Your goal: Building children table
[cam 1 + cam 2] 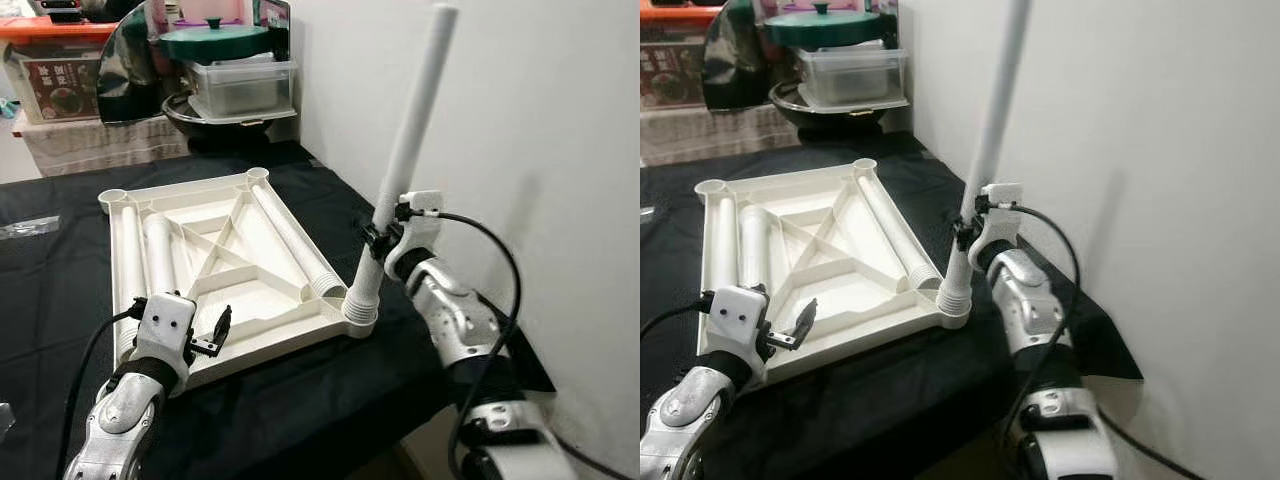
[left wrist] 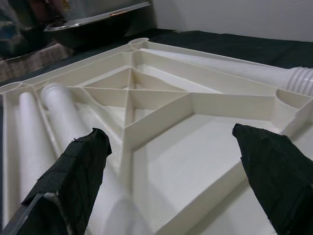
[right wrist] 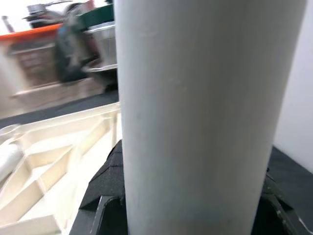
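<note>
A white plastic table top [image 1: 215, 265] lies upside down on a black cloth, ribs facing up. Three loose white legs [image 1: 160, 255] rest inside it. A fourth white leg [image 1: 405, 150] stands nearly upright, leaning a little right, with its threaded end in the near right corner socket [image 1: 360, 312]. My right gripper [image 1: 378, 240] is shut on this leg low down; the leg [image 3: 205, 112] looms close in the right wrist view. My left gripper [image 1: 215, 335] hovers open over the near left edge of the table top, its fingers [image 2: 78, 171] spread above the ribs.
The black-clothed table [image 1: 300, 390] ends close on the right, next to a white wall [image 1: 550, 150]. At the back stand a dark wok [image 1: 225, 115], a clear container with a green lid [image 1: 240, 75], and an orange-lidded box [image 1: 55, 70].
</note>
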